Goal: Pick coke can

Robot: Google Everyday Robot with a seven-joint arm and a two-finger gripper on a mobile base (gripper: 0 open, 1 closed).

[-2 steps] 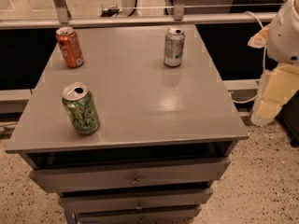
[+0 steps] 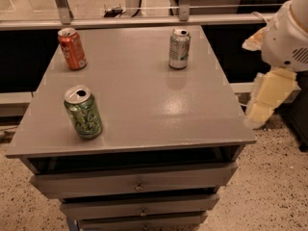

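There is only the one camera view. It looks down at a grey bench (image 2: 144,105) with drawers (image 2: 134,184) under its top. The lowest drawer is cut off by the bottom of the picture.

The gripper (image 2: 267,97) is on the right, past the right edge of the bench. It hangs over the speckled floor (image 2: 274,186) and touches nothing. It looks like a pale cream piece pointing down, under a big white round part of the arm (image 2: 288,37). The side of the picture cuts the arm off, so a lot of it is hidden. I cannot tell if the gripper is wide or narrow. It holds nothing that I can see.

The coke can (image 2: 72,48) stands up straight near the far left corner of the bench. It is red-orange with a silver top. It has pale marks on its side, but I cannot read them. It is well apart from the gripper, with the whole bench top between them.

A silver-grey can (image 2: 179,48) stands near the far edge, closer to the right side. Its greenish marks are too blurry to read.

A green can (image 2: 83,111) stands near the left edge, closer to the front. Its top is open. It has a busy pattern, and no words can be read on it.

A metal rail (image 2: 144,20) runs behind the far edge.
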